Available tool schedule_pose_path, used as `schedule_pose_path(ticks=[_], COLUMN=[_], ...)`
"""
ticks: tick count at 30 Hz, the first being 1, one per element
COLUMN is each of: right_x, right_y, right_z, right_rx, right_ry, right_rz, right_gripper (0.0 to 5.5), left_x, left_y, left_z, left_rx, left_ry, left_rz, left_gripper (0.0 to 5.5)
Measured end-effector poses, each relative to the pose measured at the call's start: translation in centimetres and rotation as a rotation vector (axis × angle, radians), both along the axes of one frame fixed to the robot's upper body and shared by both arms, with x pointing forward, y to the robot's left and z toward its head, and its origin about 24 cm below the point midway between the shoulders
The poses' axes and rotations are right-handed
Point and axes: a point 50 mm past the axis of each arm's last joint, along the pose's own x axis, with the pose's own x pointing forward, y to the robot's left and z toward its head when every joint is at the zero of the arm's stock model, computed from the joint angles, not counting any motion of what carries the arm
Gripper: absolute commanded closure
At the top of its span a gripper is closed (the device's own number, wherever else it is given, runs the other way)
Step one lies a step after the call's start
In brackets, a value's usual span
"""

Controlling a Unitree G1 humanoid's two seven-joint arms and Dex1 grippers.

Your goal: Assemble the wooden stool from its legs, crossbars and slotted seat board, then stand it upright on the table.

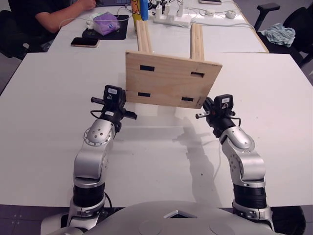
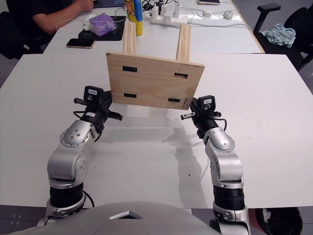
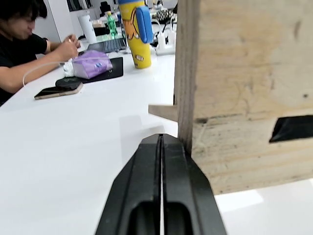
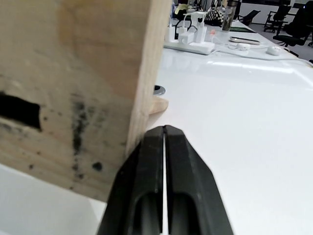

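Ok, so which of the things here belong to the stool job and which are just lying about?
Part of the job:
slotted seat board, held up off the table on edge
legs behind it
left gripper and right gripper, at its lower corners

Just lying about:
yellow bottle
purple pouch
phone
white power strip
blue cloth

The two grippers hold the wooden stool (image 1: 171, 73) up above a white table, with the seat board (image 1: 166, 85) on edge and the legs (image 1: 143, 36) pointing away. On the adjoining table (image 1: 234, 39) behind lie a phone (image 1: 85, 42), a black mat (image 1: 122, 24) and a power strip (image 1: 172, 19), and a yellow bottle (image 1: 134, 10) stands there.
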Motion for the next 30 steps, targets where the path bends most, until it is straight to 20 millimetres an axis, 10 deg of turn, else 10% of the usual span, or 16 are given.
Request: schedule_pose_path(ticks=[30], right_x=[1.1], right_y=[-0.3], right_z=[6.5], right_rx=[0.08], right_ry=[-0.149], right_rz=[0.004], right_gripper=[5.5], left_x=[0.8], left_y=[-0.1], left_z=[5.2], left_rx=[-0.066], left_ry=[-0.11], left_rz=[0.004], left_gripper=[5.49])
